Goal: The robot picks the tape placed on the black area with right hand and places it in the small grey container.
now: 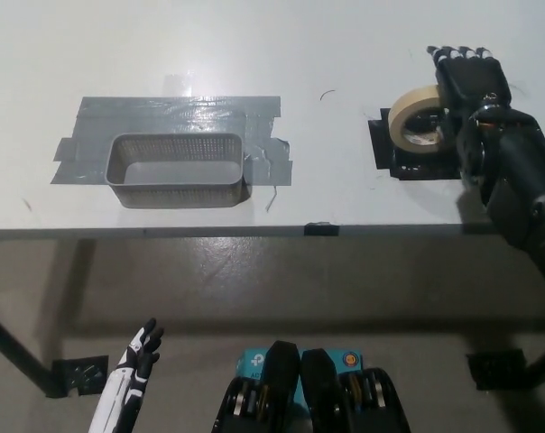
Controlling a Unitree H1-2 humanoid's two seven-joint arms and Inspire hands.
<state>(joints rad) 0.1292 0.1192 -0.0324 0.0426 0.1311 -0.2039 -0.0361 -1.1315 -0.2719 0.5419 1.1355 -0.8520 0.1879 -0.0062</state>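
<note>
One roll of tape (416, 120) sits tilted on the black patch (387, 155) at the right of the table (345, 54). Just right of the roll is the right hand (471, 81), fingers stretched toward the far edge; whether it grips the roll cannot be told. Well to the left stands the grey container (177, 170). Below the near edge, the left hand (143, 346) hangs open.
</note>
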